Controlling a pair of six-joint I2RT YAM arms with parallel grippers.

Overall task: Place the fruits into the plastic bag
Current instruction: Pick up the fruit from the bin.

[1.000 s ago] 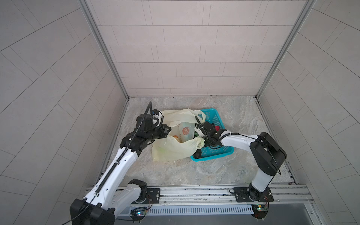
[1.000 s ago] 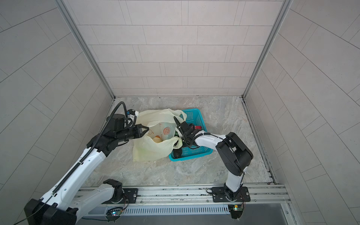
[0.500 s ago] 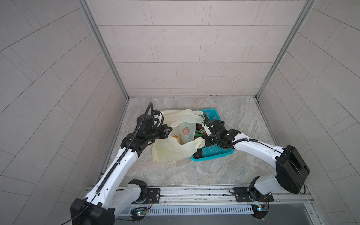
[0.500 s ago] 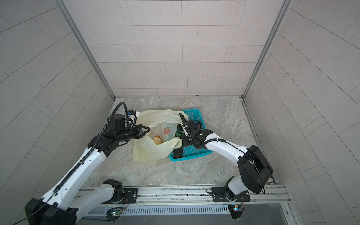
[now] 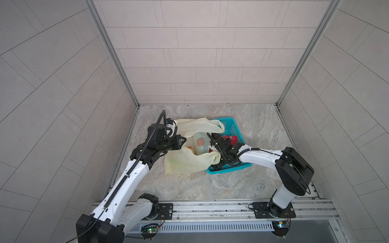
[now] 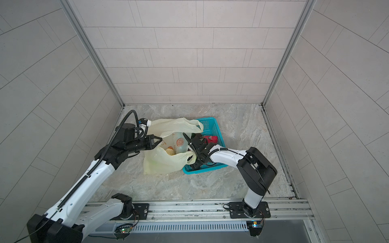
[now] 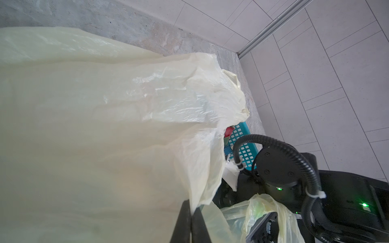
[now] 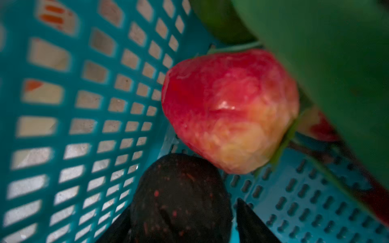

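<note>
The plastic bag [image 5: 183,162] lies a little left of the centre in both top views, on the marbled floor [image 5: 210,187], with its mouth open toward the teal basket [image 5: 236,126] that touches it on the right. The left gripper [image 5: 182,140] is closed on the bag's left edge. In the left wrist view its two fingers [image 7: 183,223] are pressed together with the thin film pinched between them, and the bag fills most of that view, so its inside is hidden there. Inside the mouth a top view shows the orange-slice logo [image 5: 201,142] and a small orange-cream thing [image 5: 190,148], too small to name. The right arm [image 5: 259,154] reaches into the lower left corner of the basket, where the bag's lower handle [image 5: 210,156] and the arm itself hide the tips. In the right wrist view the right gripper [image 8: 181,227] has its fingers [image 8: 252,223] apart on either side of a dark oval fruit [image 8: 181,199] on the basket floor. One finger seems to touch the fruit and a thin teal strip shows beside the other, but the blur does not show a firm grip. A red-pink fruit [image 8: 229,109] lies just beyond the dark one, and I cannot tell if they touch. A large green shape [image 8: 336,63] is out of focus and cut off by the frame edge
</note>
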